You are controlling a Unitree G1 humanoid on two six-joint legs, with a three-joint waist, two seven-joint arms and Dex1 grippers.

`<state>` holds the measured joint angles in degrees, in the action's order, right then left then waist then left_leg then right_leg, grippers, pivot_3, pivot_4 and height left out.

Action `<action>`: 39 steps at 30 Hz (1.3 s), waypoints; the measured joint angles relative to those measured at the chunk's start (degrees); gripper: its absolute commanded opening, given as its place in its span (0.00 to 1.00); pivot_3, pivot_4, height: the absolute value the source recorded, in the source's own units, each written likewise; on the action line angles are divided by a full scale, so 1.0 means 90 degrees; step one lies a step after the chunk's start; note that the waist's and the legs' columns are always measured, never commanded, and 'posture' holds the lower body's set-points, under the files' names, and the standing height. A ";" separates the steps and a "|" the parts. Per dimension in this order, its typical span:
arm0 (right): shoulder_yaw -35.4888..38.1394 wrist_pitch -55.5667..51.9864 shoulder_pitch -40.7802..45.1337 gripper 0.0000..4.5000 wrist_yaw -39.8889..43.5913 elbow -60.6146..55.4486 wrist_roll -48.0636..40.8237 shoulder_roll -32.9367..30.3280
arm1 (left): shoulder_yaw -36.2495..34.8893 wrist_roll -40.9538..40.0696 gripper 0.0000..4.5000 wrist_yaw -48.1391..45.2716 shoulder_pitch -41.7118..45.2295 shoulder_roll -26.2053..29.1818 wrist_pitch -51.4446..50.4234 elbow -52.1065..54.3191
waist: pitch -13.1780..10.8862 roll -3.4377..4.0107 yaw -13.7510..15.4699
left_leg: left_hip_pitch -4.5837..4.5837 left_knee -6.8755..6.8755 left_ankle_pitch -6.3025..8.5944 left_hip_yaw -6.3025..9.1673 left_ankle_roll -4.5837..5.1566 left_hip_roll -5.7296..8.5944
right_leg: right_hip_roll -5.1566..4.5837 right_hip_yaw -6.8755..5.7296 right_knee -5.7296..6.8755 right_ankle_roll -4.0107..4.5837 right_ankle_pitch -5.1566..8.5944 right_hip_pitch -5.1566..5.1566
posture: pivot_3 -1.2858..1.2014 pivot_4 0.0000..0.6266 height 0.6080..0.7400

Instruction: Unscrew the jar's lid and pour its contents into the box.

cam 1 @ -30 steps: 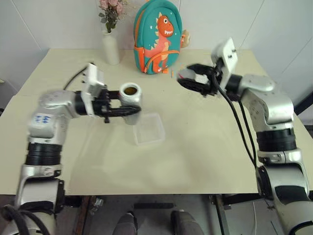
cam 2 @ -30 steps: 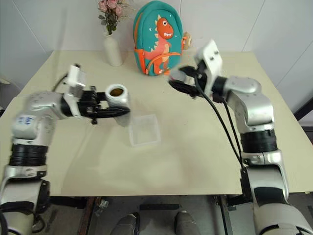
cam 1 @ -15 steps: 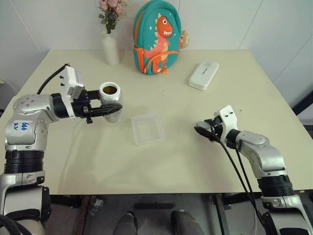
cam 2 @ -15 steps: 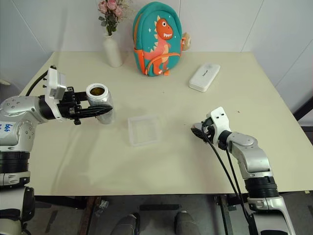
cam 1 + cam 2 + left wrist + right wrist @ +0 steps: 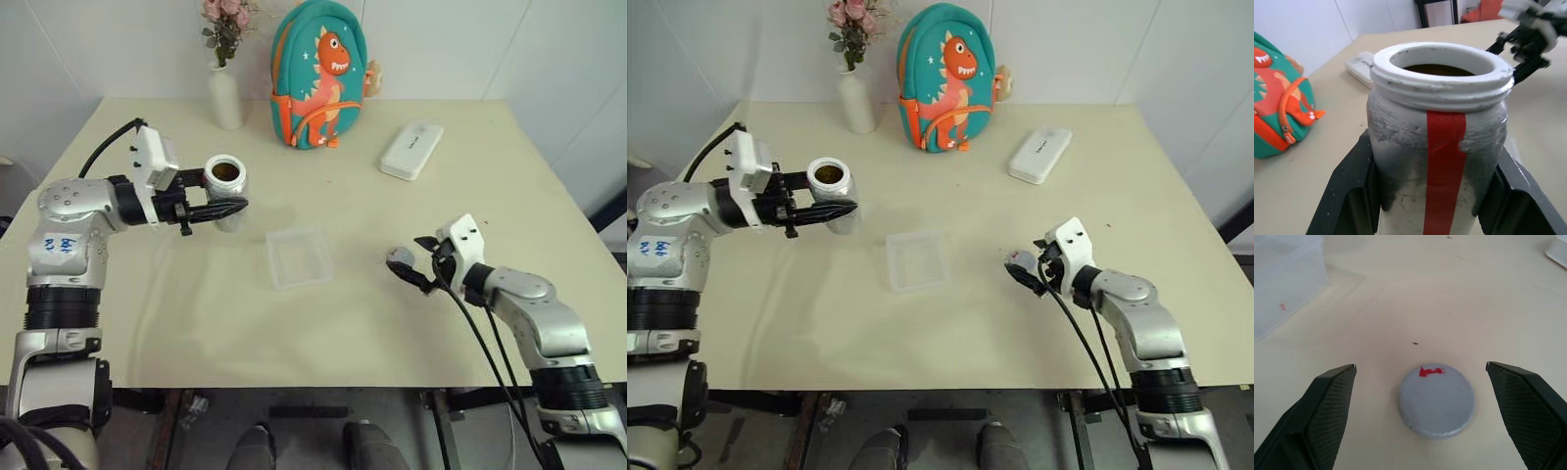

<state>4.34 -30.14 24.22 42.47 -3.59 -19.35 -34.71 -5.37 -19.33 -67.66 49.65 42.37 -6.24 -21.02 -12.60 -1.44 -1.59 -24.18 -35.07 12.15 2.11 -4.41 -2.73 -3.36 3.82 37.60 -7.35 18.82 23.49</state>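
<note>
2 tools are at work, 1 loaded and 1 empty. Head views: left tool (image 5: 217,209) grips the jar (image 5: 226,188) upright, mouth open, off to the left of the box (image 5: 300,258) and w/ a clear gap to it. Box sits on the bench (image 5: 323,343); the lid (image 5: 401,258) lies flat on the box's right, just beside the right tool (image 5: 409,262).

Left wrist view: both fingers (image 5: 1349,188) clamp the jar's body below the threaded rim, brown contents (image 5: 1437,70) visible inside. Jar looks light, stiff plastic w/ a dulled, taped wall, so prob. not slippery; a mid-body hold suits tipping. Judged next: carry it over the box, then tilt slowly, since 1 small pellet could bounce off the low walls.

Right wrist view: fingers stand wide apart, holding nothing, lid between them on the bench, red mark up. Box corner shows nearby.
</note>
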 measured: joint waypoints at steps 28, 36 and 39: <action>0.1946 -0.1684 -0.1042 1.00 0.2150 -0.1764 -0.3032 -0.2189 | 0.4610 1.0159 0.44 0.8652 0.3213 0.0187 0.7667 -0.2941 | -0.0005 -0.0013 0.0013 | -0.0005 -0.0011 0.0006 -0.0043 0.0008 0.0006 | 0.0000 0.0053 -0.0035 -0.0039 -0.0023 -0.0004 | 0.52 0.24 1.00; 0.1649 -0.1492 -0.0607 1.00 0.1866 -0.1547 -0.2873 -0.2079 | 0.6185 1.2714 0.44 1.2196 0.3380 0.0345 0.5916 -0.1733 | -0.0007 -0.0017 0.0003 | 0.0001 -0.0011 0.0005 -0.0064 0.0007 0.0007 | 0.0003 0.0080 -0.0023 -0.0043 -0.0025 0.0009 | 0.52 0.24 1.00; 0.1503 -0.1389 -0.0528 1.00 0.1856 -0.1526 -0.2800 -0.2066 | 0.6540 1.3225 0.44 1.2624 0.3513 0.0348 0.5347 -0.1816 | -0.0007 -0.0018 0.0017 | 0.0001 -0.0011 0.0005 -0.0073 0.0008 0.0009 | 0.0002 0.0088 -0.0024 -0.0045 -0.0025 0.0010 | 0.52 0.24 1.00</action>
<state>17.87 -42.64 19.46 59.18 -17.33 -44.56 -53.30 53.48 99.69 45.96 81.27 45.50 41.89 -37.36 -12.66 -1.60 -1.44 -24.17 -35.17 12.20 1.45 -4.35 -2.65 -3.34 4.61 37.38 -7.76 18.60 23.58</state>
